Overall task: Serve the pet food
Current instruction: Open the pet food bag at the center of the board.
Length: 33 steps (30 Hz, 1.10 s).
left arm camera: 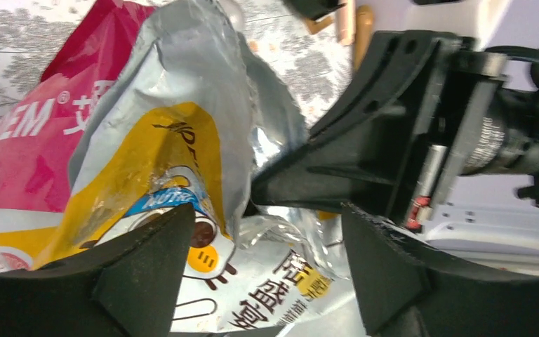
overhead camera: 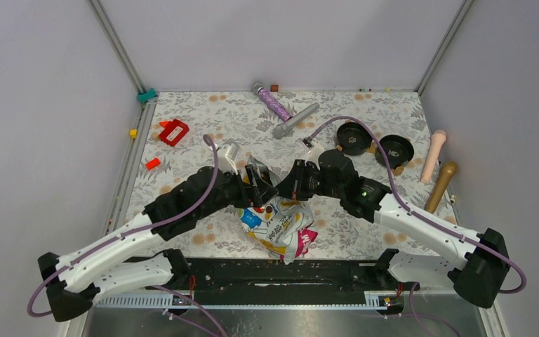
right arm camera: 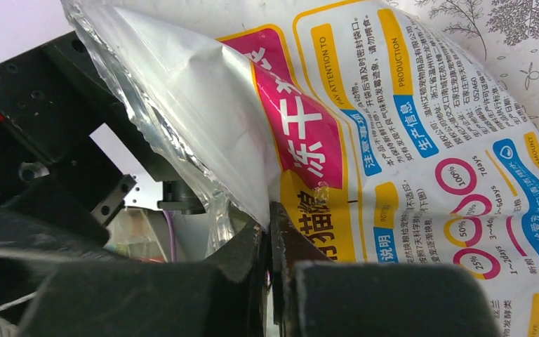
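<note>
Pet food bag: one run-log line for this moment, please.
pet food bag: mouth open | left claw: open | right claw: shut on bag rim

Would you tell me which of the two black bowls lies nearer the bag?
The left bowl; the other bowl sits farther right of the bag.

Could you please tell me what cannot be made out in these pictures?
- Pet food: unseen in every view; the bag's foil walls hide the contents.
- Black bowls: top view, too small and dark to tell any contents.
- Rest of the bag: both wrist views, cut off by the frame edges.
</note>
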Available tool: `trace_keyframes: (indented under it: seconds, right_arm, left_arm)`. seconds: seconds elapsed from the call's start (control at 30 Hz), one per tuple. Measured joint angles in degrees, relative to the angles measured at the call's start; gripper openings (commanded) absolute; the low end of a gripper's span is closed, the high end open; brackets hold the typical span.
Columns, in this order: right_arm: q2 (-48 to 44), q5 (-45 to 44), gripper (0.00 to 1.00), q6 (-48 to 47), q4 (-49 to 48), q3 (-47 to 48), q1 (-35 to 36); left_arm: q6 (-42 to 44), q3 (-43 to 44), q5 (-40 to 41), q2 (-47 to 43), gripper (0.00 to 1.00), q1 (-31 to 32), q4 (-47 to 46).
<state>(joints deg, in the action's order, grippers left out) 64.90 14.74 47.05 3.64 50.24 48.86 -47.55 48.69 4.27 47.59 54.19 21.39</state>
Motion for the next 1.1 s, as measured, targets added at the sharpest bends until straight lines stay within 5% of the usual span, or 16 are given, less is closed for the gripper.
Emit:
trace_keyframes:
  seconds: [0.13, 0.43, 0.8, 1.1]
  right_arm:
    - [-0.5, -0.2, 0.0, 0.8, -1.4, -1.1, 0.0]
    - [-2.5, -1.8, 0.0, 0.1, -1.8, -2.6, 0.0]
    - [-4.4, -11.5, 0.0, -4.9, 3.4, -0.7, 0.3]
    - [-6.9, -29.7, 0.0, -19.6, 19.0, 8.0, 1.9]
  left_arm:
    - [-1.3, 2.4, 5.7, 4.0, 0.41, 2.3, 3.1]
    - [-3.2, 9.7, 17.6, 8.9, 0.0, 5.4, 12.3]
    - [-4.3, 13.2, 24.0, 11.0, 0.0, 6.4, 19.8]
    - [-1.9, 10.4, 24.9, -1.3, 0.0, 6.6, 20.0]
